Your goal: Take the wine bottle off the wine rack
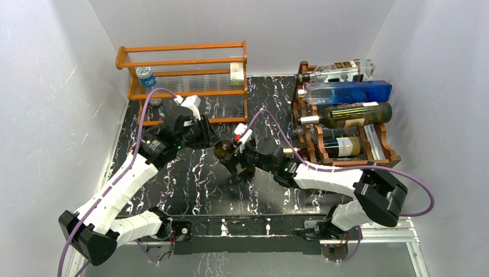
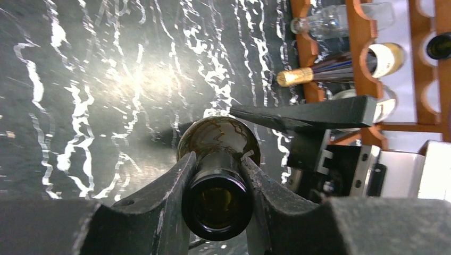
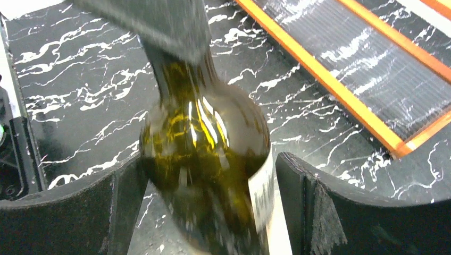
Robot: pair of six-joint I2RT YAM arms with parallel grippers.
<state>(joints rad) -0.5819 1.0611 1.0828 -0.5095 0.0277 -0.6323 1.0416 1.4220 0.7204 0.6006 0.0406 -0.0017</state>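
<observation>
Black marble table (image 1: 196, 179), walled in white. Wine rack (image 1: 357, 163) sits far right, four bottles lying in it: clear one (image 1: 346, 69) on top, blue one (image 1: 352, 92) below it, a dark labelled one (image 1: 352, 113), another (image 1: 340, 145) on the lowest tier. Orange shelf (image 1: 181, 48) far left, small blue-capped bottle (image 1: 146, 77) on it. Both my arms reach to mid-table and meet at the wine bottle (image 1: 224, 151): it's off the rack, held tilted, neck end up, left of the rack and clear of it, neck pointing left, body right. Olive-green glass, white label on the body, mouth open with no cork. My left gripper (image 2: 218, 159) is clamped on the neck just below the lip, a finger (image 2: 175, 186) tight on either side. My right gripper (image 3: 207, 175) is spread wide around the body near the label; left pad (image 3: 125, 196) looks to be on the glass, thin gap on the label side, frame is blurred, so can't tell if it's actually squeezing. The bottle is held up off the tabletop.
</observation>
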